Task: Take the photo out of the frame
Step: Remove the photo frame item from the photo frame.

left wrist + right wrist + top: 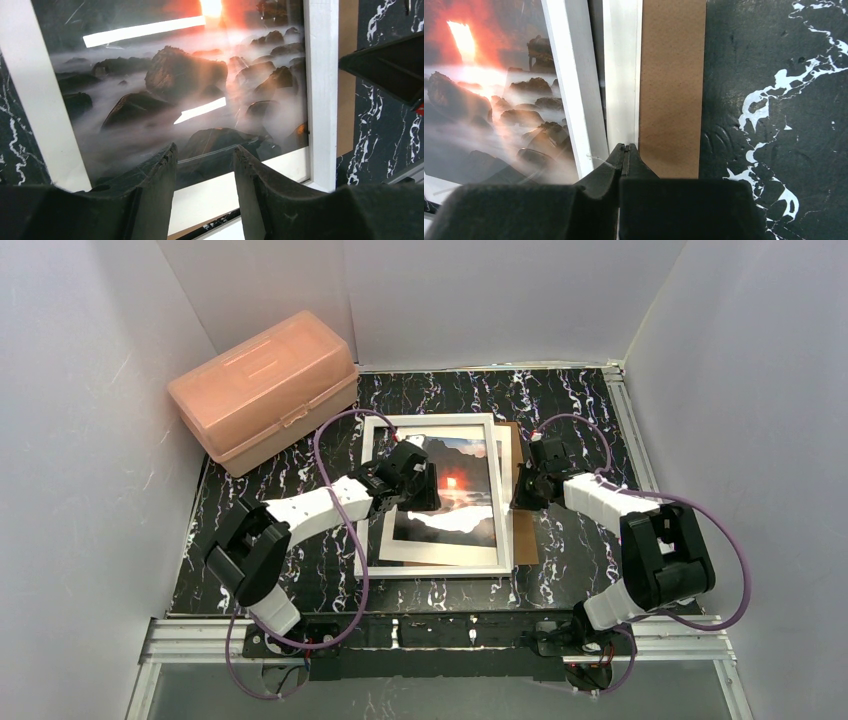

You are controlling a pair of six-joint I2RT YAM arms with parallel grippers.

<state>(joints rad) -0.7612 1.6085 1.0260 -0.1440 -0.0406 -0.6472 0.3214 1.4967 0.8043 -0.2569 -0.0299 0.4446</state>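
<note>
The white frame [435, 571] lies flat in the middle of the table. The photo [462, 485], an orange sun over misty rocks, lies in it, slightly askew, with a white mat strip below it. A brown backing board [525, 540] sticks out along the frame's right side. My left gripper [420, 475] is open over the photo's left part. In the left wrist view [205, 152] its fingers [165, 175] stand above the photo's [175, 85] lower edge. My right gripper [520, 495] is shut. In the right wrist view its tips [624, 148] rest at the frame's [621, 75] right rail beside the board [671, 85].
A pink plastic box [265, 390] stands at the back left, close to the frame's far left corner. White walls close in the left, back and right. The black marbled table top [580, 410] shows right of the frame. A metal rail [440, 635] runs along the near edge.
</note>
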